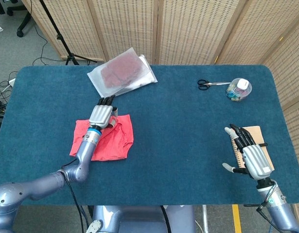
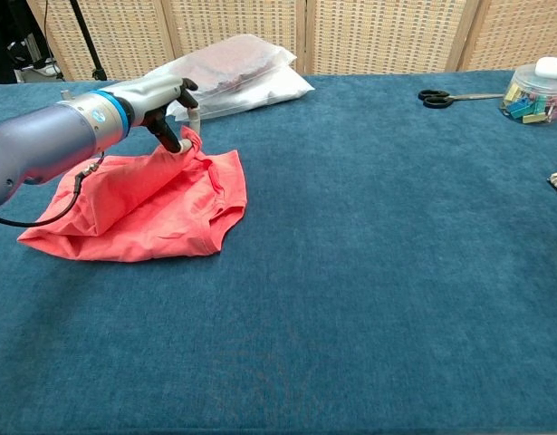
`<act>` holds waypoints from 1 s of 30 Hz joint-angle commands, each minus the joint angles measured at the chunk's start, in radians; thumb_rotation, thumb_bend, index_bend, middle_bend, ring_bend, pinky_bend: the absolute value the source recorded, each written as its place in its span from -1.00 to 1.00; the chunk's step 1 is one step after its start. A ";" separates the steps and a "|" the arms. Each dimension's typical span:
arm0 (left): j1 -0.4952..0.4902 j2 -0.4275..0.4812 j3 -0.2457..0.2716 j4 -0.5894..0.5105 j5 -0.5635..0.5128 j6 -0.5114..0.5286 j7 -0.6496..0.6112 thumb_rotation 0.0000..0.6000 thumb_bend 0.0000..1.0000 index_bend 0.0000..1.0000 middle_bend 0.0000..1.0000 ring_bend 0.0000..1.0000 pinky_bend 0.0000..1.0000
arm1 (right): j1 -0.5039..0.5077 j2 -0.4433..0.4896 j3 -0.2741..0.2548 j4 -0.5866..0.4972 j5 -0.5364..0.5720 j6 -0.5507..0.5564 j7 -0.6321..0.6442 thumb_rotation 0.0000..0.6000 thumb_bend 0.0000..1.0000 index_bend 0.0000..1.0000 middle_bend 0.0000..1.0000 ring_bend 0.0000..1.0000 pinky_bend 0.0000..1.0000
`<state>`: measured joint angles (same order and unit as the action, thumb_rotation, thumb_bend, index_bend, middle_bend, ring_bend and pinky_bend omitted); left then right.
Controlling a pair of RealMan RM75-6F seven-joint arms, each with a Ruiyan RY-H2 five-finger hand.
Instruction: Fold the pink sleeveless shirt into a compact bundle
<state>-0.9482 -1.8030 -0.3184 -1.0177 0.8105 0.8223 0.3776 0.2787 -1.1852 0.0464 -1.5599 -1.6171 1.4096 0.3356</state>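
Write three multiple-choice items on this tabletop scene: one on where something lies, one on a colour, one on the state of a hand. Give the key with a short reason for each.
1. Where do the scissors lie?
A. At the table's far side, beside the clear tub of clips
B. On the pink shirt
C. Under the right hand

2. What colour is the table covering?
A. Grey
B. Dark blue
C. Green

3. What is the left hand doing?
A. Resting flat and open on the table
B. Holding the scissors
C. Pinching a fold of the pink shirt

Key: 1 A, the scissors sit just left of the tub; 2 B, the cloth is blue throughout; 3 C, pink fabric is gathered in its fingers.
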 commanded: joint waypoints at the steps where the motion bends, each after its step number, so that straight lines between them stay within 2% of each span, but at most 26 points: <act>1: -0.013 -0.022 -0.006 0.025 -0.011 -0.021 -0.007 1.00 -0.08 -0.30 -1.00 -1.00 -1.00 | 0.000 0.001 0.000 0.000 0.001 -0.001 0.003 1.00 -1.00 -1.00 -1.00 -1.00 -1.00; 4: -0.012 -0.025 -0.009 0.028 0.010 -0.027 -0.040 1.00 -0.26 -0.76 -1.00 -1.00 -1.00 | 0.000 0.002 0.001 0.001 0.002 -0.001 0.005 1.00 -1.00 -1.00 -1.00 -1.00 -1.00; 7: -0.008 -0.014 -0.009 0.024 0.045 -0.035 -0.085 1.00 -0.48 -0.99 -1.00 -1.00 -1.00 | -0.001 0.003 0.001 0.000 0.002 0.001 0.006 1.00 -1.00 -1.00 -1.00 -1.00 -1.00; 12: 0.013 0.020 -0.012 -0.013 0.092 -0.016 -0.145 1.00 -0.60 -1.00 -1.00 -1.00 -1.00 | -0.002 0.003 0.000 -0.002 -0.001 0.003 0.003 1.00 -1.00 -1.00 -1.00 -1.00 -1.00; 14: 0.043 0.070 -0.004 -0.068 0.159 0.018 -0.203 1.00 -0.60 -1.00 -1.00 -1.00 -1.00 | -0.003 0.003 -0.002 -0.003 -0.004 0.005 0.001 1.00 -1.00 -1.00 -1.00 -1.00 -1.00; 18: 0.112 0.188 0.045 -0.170 0.294 0.064 -0.308 1.00 -0.58 -1.00 -1.00 -1.00 -1.00 | -0.004 0.001 -0.004 -0.004 -0.009 0.007 -0.004 1.00 -1.00 -1.00 -1.00 -1.00 -1.00; 23: 0.202 0.327 0.139 -0.246 0.469 0.127 -0.459 1.00 -0.52 -0.98 -1.00 -1.00 -1.00 | -0.005 -0.003 -0.007 -0.007 -0.015 0.006 -0.017 1.00 -1.00 -1.00 -1.00 -1.00 -1.00; 27: 0.254 0.374 0.202 -0.241 0.560 0.169 -0.568 1.00 -0.47 -0.71 -1.00 -1.00 -1.00 | -0.004 -0.008 -0.011 -0.006 -0.019 0.003 -0.029 1.00 -1.00 -1.00 -1.00 -1.00 -1.00; 30: 0.281 0.377 0.234 -0.202 0.607 0.200 -0.633 1.00 -0.44 -0.53 -1.00 -1.00 -1.00 | -0.004 -0.011 -0.013 -0.007 -0.021 0.003 -0.037 1.00 -1.00 -1.00 -1.00 -1.00 -1.00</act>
<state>-0.7016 -1.4427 -0.1216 -1.2422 1.3800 0.9879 -0.2035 0.2743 -1.1954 0.0341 -1.5668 -1.6377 1.4129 0.2998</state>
